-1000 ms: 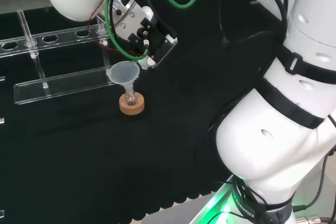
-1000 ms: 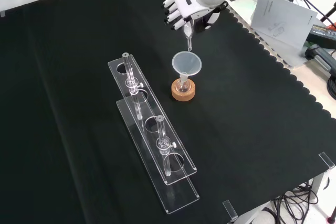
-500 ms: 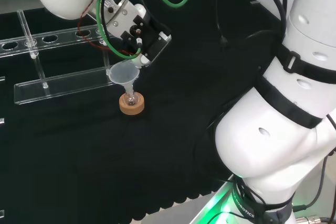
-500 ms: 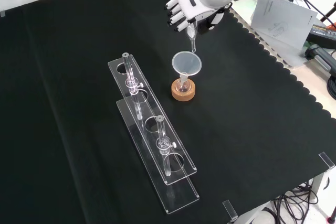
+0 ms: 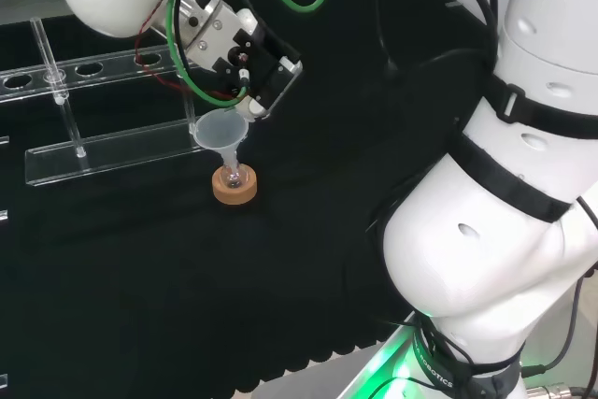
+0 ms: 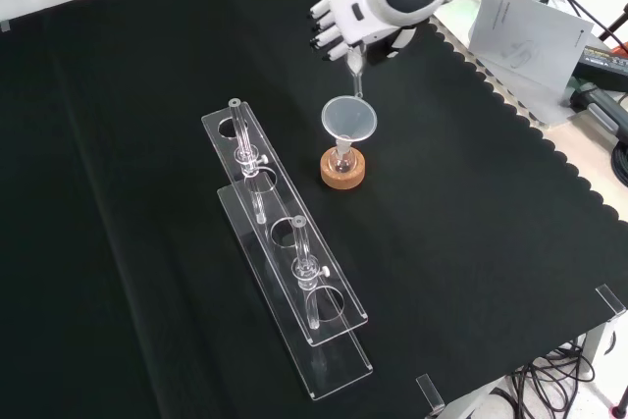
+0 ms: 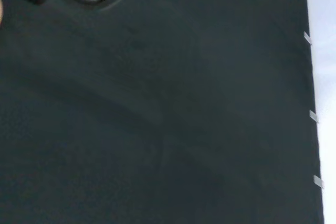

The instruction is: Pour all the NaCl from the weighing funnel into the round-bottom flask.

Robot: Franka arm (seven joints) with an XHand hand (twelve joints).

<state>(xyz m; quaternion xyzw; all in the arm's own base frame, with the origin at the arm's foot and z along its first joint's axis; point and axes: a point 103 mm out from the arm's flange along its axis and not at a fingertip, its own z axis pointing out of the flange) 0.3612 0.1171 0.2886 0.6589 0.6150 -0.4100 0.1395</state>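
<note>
Black cloth bench: hand point(image 6: 345, 15) pinches weighing funnel point(image 6: 356, 69), stem down.
Your target, the funnel point(image 6: 349, 120) on the round-bottom flask point(image 6: 342, 158), sits directly below the stem.

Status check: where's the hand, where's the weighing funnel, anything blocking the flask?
Black and white hand shut on slim clear weighing funnel, tip over wide clear funnel. Small round-bottom flask upright on cork ring. Clear tube rack stands apart, nothing blocking.
</note>
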